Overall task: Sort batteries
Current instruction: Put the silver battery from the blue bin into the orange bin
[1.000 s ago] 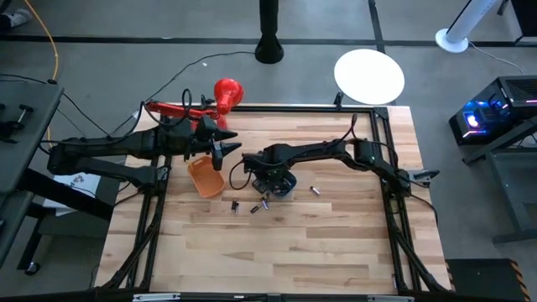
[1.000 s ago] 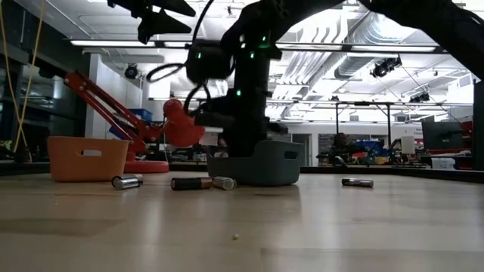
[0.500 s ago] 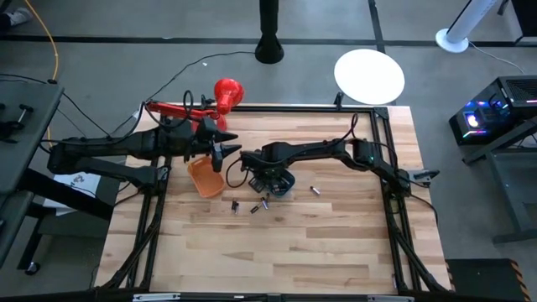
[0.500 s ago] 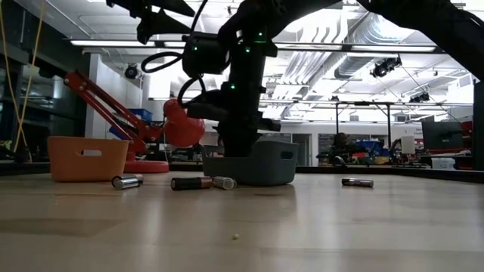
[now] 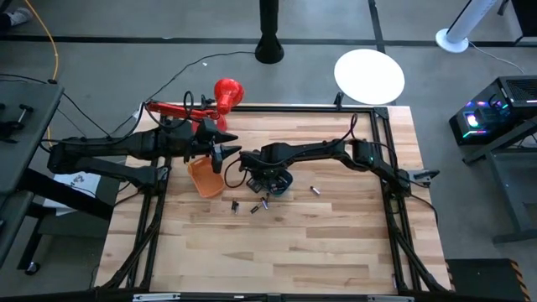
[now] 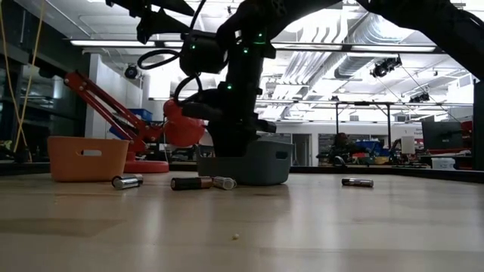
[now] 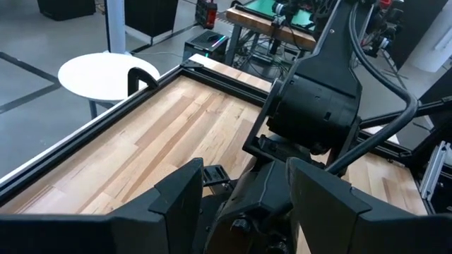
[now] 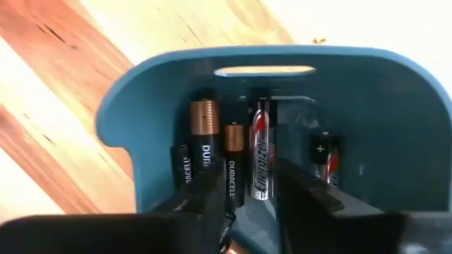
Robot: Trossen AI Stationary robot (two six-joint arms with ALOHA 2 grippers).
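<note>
I see the teal bin (image 8: 395,134) mid-table holding several batteries (image 8: 229,159), dark and silvery; my right gripper (image 8: 244,201) hangs inside it, fingers slightly parted, empty. The orange bin (image 5: 204,177) sits beside, apparently empty. Loose batteries (image 6: 190,182) lie nearby. My left gripper (image 7: 240,190) hovers open above the orange bin.

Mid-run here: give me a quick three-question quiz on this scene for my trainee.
1. True or false: the right claw is at the teal bin, which holds batteries.
2. In the low view, how many loose batteries lie on the table?
3. The left claw hovers by: A the orange bin, B the table's right edge, C the table's front edge.
Key: 1 true; 2 five; 3 A.
</note>
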